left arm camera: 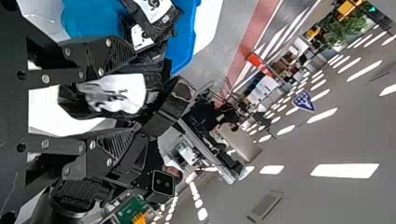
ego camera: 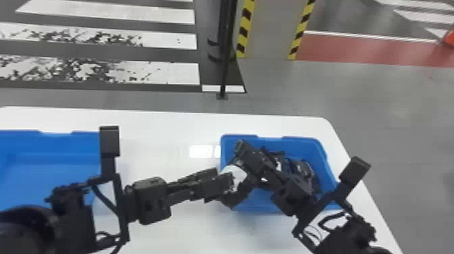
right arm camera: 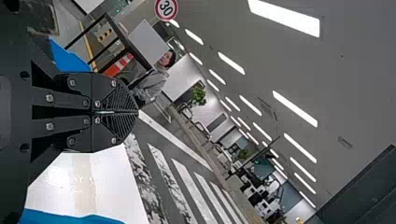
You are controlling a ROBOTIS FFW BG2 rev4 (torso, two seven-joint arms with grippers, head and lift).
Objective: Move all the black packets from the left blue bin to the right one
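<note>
Closest to the camera, at the left of the left wrist view, is the left gripper (left arm camera: 134, 91), its two fingers slightly apart with a black packet (left arm camera: 112, 93) between them; I can't tell if both touch it. In the head view that packet is just right of the middle, by the near left part of the right blue bin's rim (ego camera: 326, 169). It looks light and soft, with a shiny skin that may slip and crumple. I would take it by the thick middle, not a thin edge, and not squeeze hard. The right gripper (right arm camera: 135, 112) has its fingers together with nothing in them. It leans over the bin close to the packet, so the two could bump, and it blocks part of the way in. More packets (left arm camera: 152, 14) lie in a messy heap in that bin. The left blue bin (ego camera: 50, 145) sits at the left edge, on the same white counter (ego camera: 162, 131).
</note>
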